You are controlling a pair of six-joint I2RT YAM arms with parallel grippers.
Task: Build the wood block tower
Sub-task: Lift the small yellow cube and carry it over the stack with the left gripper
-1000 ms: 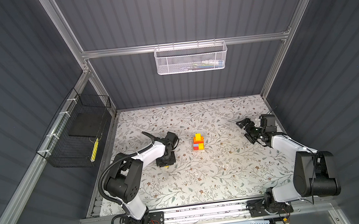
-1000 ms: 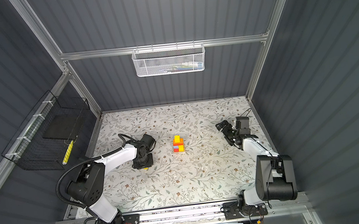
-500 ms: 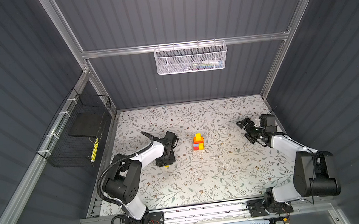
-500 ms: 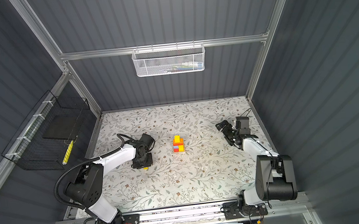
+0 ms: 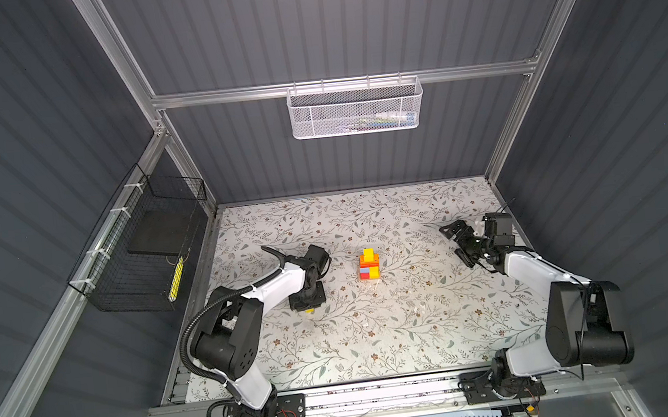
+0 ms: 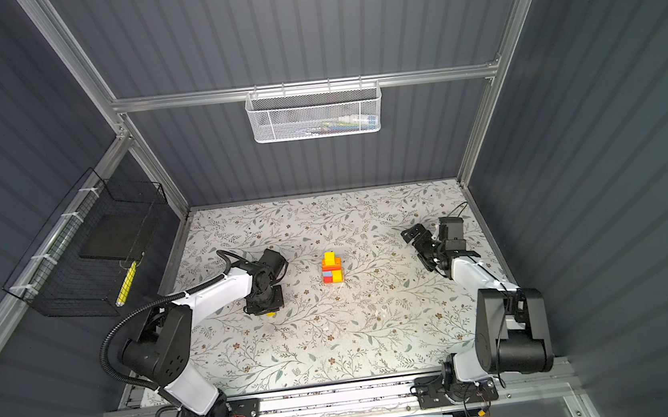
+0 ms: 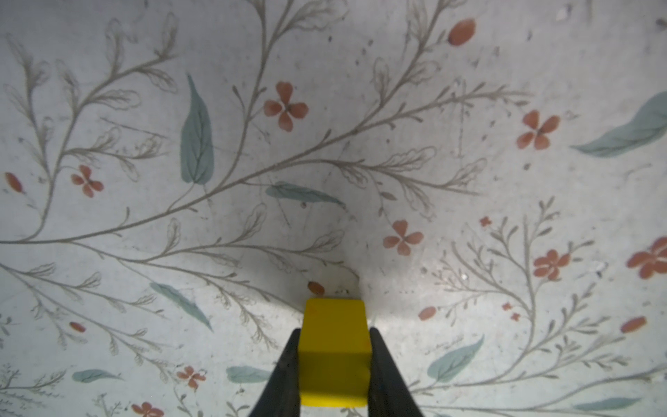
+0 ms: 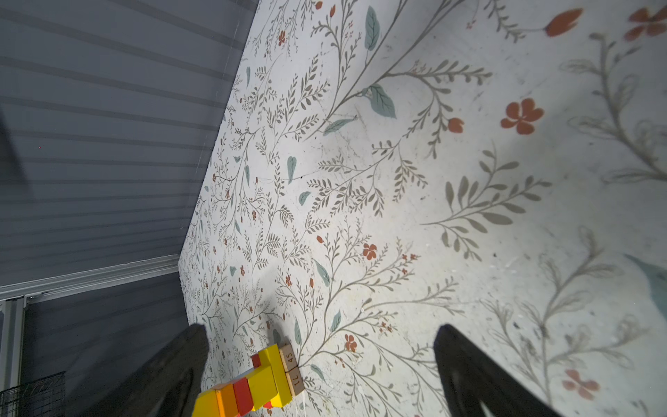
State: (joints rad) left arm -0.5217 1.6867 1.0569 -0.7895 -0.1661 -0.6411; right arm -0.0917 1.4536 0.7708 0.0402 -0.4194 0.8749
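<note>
Yellow block (image 7: 334,355): low at the table (image 5: 377,330), left of the tower (image 5: 368,265) and well apart from it.
My left gripper (image 7: 334,334): pinching the yellow block by two opposite sides. I judge this keeps its underside free for flat seating.
Left arm pose: reached forward, fingers pointing straight down.
Tower: mid-table, upright, yellow piece on top.
My right gripper (image 5: 459,245): spread wide, empty, off to the tower's right, likely to keep the approach clear.
Right arm pose: stretched low, aimed toward the tower.

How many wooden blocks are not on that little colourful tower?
1: a yellow cube, clamped in the left hand, to the left of the tower in both top views. More could be hidden from these views.
</note>
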